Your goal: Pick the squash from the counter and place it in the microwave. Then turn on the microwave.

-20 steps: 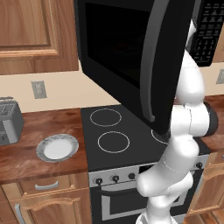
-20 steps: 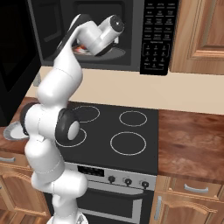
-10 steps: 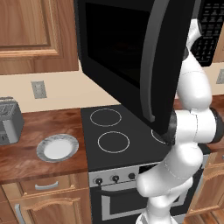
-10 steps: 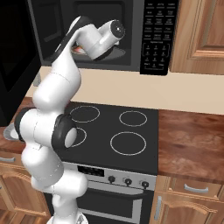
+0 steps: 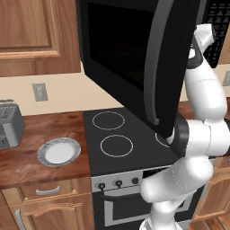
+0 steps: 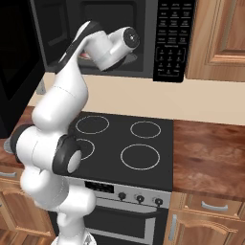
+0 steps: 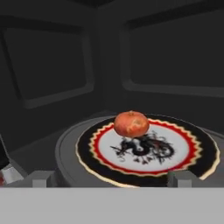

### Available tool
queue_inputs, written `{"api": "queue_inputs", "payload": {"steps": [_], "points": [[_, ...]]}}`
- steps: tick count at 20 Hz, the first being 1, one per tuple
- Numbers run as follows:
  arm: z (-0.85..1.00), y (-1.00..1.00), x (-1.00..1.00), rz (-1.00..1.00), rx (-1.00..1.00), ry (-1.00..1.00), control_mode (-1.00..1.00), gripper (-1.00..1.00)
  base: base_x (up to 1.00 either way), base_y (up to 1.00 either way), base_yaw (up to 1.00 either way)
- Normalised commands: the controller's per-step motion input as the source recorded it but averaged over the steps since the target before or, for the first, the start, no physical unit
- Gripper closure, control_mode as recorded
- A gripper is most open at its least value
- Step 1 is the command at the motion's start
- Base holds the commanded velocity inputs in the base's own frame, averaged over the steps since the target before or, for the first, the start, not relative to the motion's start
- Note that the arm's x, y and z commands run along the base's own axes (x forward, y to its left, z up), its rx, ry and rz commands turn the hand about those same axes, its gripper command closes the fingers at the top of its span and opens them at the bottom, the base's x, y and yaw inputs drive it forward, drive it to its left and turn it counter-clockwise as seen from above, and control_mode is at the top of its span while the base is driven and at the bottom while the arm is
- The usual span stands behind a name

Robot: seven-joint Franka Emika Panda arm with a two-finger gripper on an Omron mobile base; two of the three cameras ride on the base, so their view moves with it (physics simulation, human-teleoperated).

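Squash (image 7: 131,124): at rest on the patterned turntable plate (image 7: 192,153) inside the microwave (image 6: 167,43), near that plate's middle, free of the gripper (image 7: 110,177). Gripper fingertips (image 7: 39,178) low in the hand view, set wide apart, nothing between them; squash well beyond them, deeper in the cavity. Placing step judged complete; withdrawal from the cavity in hand. Next move judged to call for: backing the hand straight out past the microwave's front edge, swinging the open door (image 5: 134,63) shut by its long grey handle (image 5: 155,67), then pressing a start button on the keypad (image 6: 168,40) to the right of the cavity. Risk judged: wrist or elbow catching the door while clearing the opening. Arm (image 6: 64,105) pose: risen from the base in front of the stovetop (image 6: 129,143), elbow bent low, forearm angled up toward the microwave, wrist at the mouth of the cavity, hand pointed inward and slightly down at the turntable plate.
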Motion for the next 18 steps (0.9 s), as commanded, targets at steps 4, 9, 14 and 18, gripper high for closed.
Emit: {"api": "queue_inputs", "payload": {"steps": [4,9,14,18], "points": [[0.07,-0.18,-0.36,-0.01,0.00,-0.01,-1.00,-1.00,0.00,0.00,0.00],[0.13,-0.03,-0.43,-0.06,0.00,0.00,-1.00,-1.00,0.00,0.00,0.00],[0.12,-0.03,-0.45,-0.05,0.00,-0.01,-1.00,-1.00,0.00,0.00,0.00],[0.04,-0.06,-0.55,0.00,0.00,-0.08,-1.00,-1.00,0.00,0.00,0.00]]}}
